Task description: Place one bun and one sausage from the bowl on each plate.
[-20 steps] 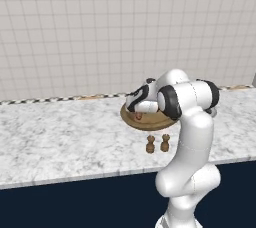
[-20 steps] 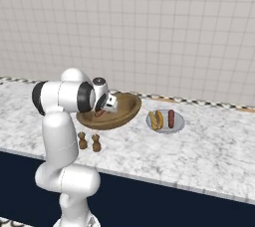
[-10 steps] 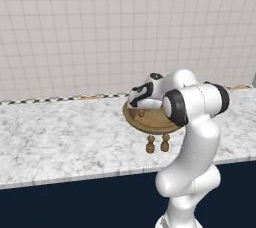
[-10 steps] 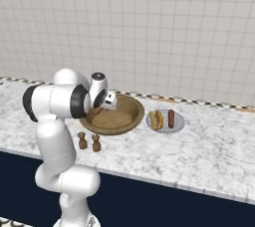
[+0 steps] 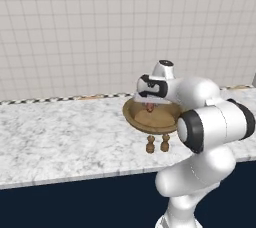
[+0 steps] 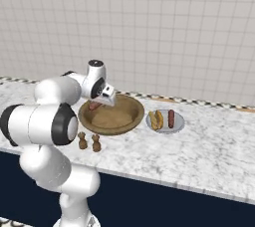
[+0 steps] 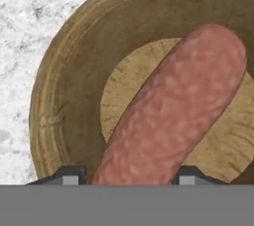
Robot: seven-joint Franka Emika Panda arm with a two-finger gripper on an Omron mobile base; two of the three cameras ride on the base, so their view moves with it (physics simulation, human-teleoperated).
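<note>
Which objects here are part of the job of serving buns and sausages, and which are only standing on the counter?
Job: wide brown wooden bowl; reddish sausage between the gripper tips; pale grey plate with a golden bun and a second sausage.

Standing about: two small brown shakers; marble counter.

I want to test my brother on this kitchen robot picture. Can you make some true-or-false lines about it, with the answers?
1. A slim reddish-brown sausage sits between the gripper finger tips. True.
2. The wide round brown wooden bowl holds two golden buns. False: no bun lies in it.
3. The pale grey round plate right of the bowl already carries a golden bun and a sausage. True.
4. The two small brown shakers stand inside the bowl. False: they stand on the marble counter, in front of it.
</note>
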